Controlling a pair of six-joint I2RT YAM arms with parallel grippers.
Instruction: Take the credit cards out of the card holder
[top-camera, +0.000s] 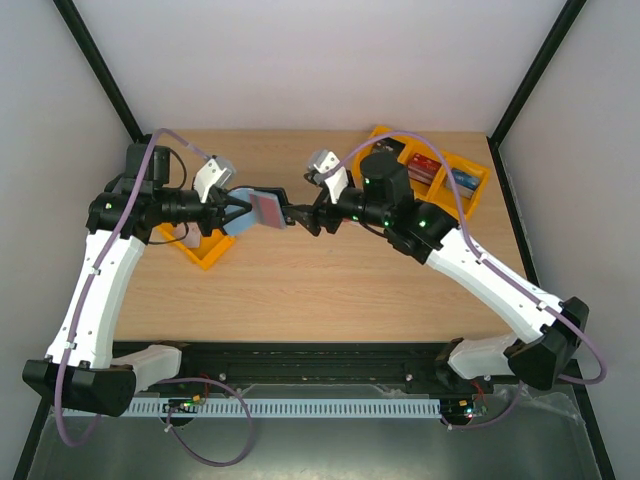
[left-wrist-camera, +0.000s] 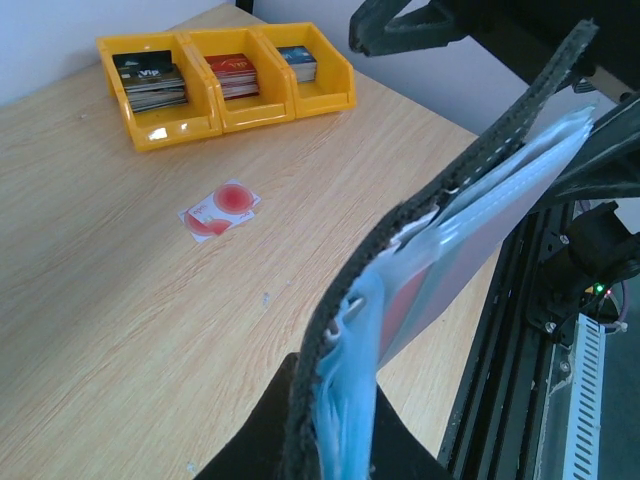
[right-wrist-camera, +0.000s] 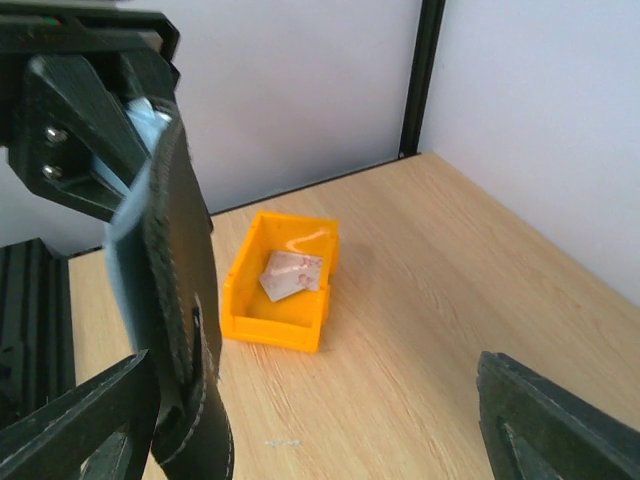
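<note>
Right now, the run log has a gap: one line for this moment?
left gripper: shut on card holder, held up | right gripper: open, next to it | one card on table

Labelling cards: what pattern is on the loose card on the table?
Red round blotches on the small thin whitish card; clearest in left wrist view.

- The black folding card holder (left-wrist-camera: 420, 240) is cut off by the lower edge of the left wrist view, and the left hand (top-camera: 230, 211) is mostly hidden behind it there.
- A reddish shape (left-wrist-camera: 405, 300) behind its clear blue-grey pocket (left-wrist-camera: 510, 190) is too blurred to be identified.
- The fingers (right-wrist-camera: 555, 425) of the right hand (top-camera: 298, 216) are cropped by the right wrist view's lower edge.
</note>
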